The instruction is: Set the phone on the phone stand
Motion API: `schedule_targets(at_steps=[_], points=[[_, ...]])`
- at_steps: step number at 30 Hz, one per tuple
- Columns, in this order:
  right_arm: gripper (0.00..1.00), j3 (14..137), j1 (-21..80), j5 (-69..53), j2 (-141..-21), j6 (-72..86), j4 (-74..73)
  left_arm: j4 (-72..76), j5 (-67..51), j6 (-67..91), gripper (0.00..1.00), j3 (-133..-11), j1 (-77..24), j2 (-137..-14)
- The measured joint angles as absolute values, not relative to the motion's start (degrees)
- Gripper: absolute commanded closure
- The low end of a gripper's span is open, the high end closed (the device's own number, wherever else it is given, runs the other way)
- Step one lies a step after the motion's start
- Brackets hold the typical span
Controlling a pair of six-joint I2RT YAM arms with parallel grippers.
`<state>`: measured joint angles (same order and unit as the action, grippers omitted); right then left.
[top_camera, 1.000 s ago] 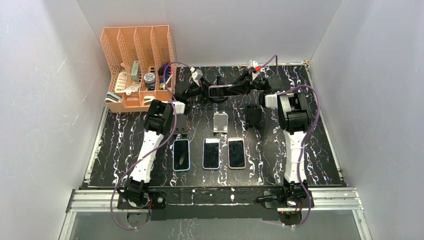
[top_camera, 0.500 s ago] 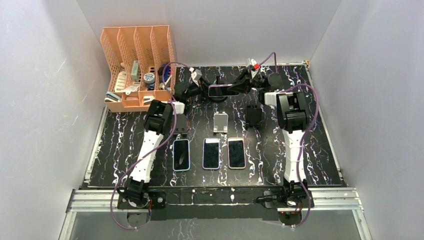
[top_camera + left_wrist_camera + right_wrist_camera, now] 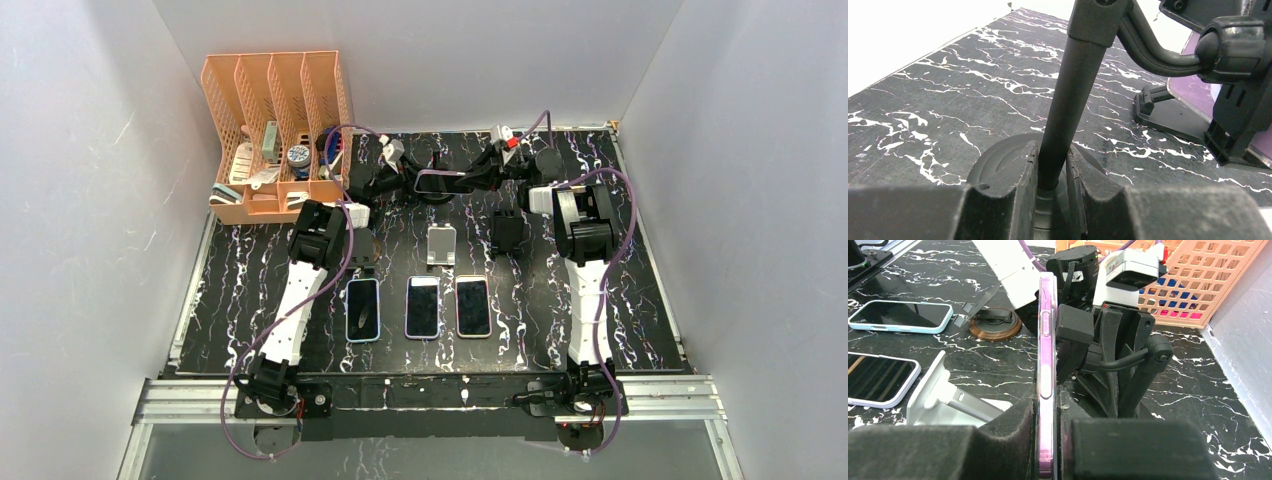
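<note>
A black gooseneck phone stand (image 3: 436,193) stands at the back middle of the table. My left gripper (image 3: 1051,172) is shut on its upright post (image 3: 1073,95), just above the round base (image 3: 998,160). My right gripper (image 3: 1047,427) is shut on a purple-cased phone (image 3: 1046,355), held on edge against the stand's black clamp (image 3: 1074,327). In the top view the phone (image 3: 445,181) lies sideways between the two grippers. The stand's clamp head also shows in the left wrist view (image 3: 1233,45).
Three more phones (image 3: 363,308) (image 3: 423,306) (image 3: 473,305) lie in a row near the front. A silver stand (image 3: 441,245), a small black stand (image 3: 507,232) and a brown round stand (image 3: 995,324) sit mid-table. An orange file organizer (image 3: 275,130) fills the back left.
The right gripper and the phone have shifted slightly at the stand's clamp. The left arm has not moved.
</note>
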<state>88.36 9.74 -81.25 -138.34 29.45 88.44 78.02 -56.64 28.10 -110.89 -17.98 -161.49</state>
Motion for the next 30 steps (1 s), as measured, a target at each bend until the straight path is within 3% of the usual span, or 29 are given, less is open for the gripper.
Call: schedule_targets(at_steps=[17,24,30], points=[[0.99,103.11,10.94,-86.65,-142.12,30.13,73.19,75.99,-54.5,22.68,1.0,-111.13,-18.04,-161.47],[0.99,117.6,11.2,-86.41,-151.3,54.08,85.14,74.56,-52.6,20.05,1.0,-111.2,-18.09,-161.21],[0.99,118.67,11.38,-86.37,-152.51,64.25,88.12,72.16,-53.12,17.58,1.0,-111.15,-18.11,-160.64]])
